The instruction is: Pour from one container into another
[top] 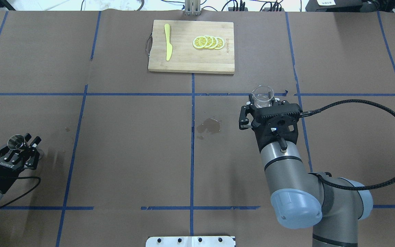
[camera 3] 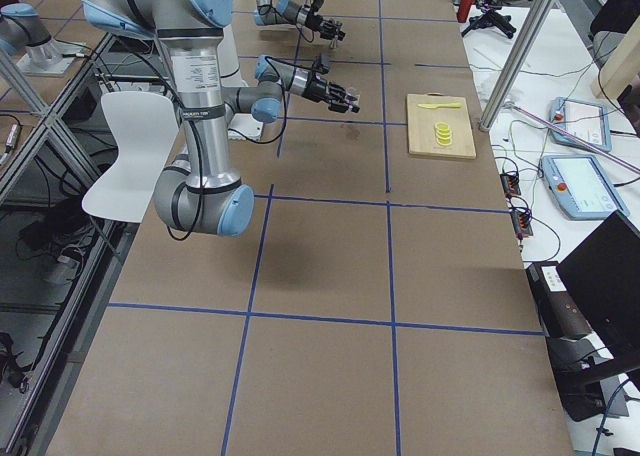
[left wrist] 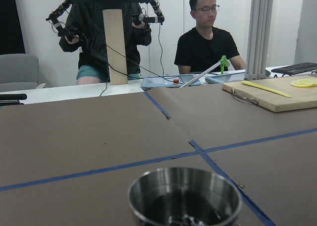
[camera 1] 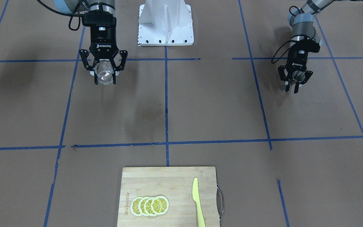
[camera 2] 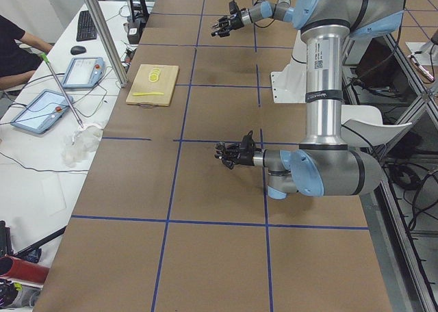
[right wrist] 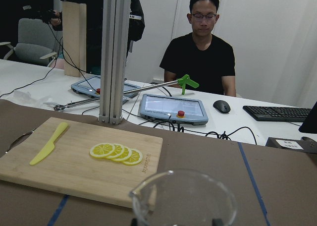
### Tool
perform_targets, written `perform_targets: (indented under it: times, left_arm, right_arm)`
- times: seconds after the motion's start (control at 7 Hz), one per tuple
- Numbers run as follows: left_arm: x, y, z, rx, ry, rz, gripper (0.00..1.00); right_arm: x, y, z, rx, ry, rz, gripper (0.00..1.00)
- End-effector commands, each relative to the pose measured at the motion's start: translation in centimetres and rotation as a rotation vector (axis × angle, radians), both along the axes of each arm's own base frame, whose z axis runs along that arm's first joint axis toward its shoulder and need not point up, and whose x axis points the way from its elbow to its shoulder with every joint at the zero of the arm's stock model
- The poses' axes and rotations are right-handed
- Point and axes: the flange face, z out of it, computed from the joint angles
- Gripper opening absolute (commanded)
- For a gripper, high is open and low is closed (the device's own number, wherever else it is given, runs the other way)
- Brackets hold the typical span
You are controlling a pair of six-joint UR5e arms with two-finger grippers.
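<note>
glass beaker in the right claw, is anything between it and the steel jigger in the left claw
Nothing visible does. Only taped table paper and a flat brown stain lie between the glass beaker and the steel jigger; the cutting board sits well off that line.

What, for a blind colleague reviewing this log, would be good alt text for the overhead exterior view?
The right gripper, at centre-right, holds an upright clear glass cup, while the left gripper, far off at the left edge, holds a steel jigger. Farther back, a wooden cutting board carries lemon slices and a yellow knife.
</note>
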Motion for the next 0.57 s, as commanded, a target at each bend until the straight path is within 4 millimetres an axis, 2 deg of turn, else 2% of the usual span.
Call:
perform_targets:
  times: [0.0, 0.14, 0.29, 0.43]
  left_arm:
    - [-0.06, -0.06, -0.08, 0.000, 0.003, -0.003, 0.51]
    - [-0.06, -0.05, -0.09, 0.001, 0.004, -0.002, 0.82]
    - [-0.30, -0.08, -0.08, 0.001, 0.009, -0.005, 1.00]
    - [-0.46, -0.06, -0.11, 0.002, 0.012, -0.005, 1.00]
  right_arm:
    - [0.00, 0.00, 0.00, 0.000, 0.000, 0.000, 0.00]
    - [0.00, 0.00, 0.00, 0.000, 0.000, 0.000, 0.00]
    - [0.00, 0.00, 0.00, 0.000, 0.000, 0.000, 0.00]
    - [0.00, 0.00, 0.00, 0.000, 0.000, 0.000, 0.00]
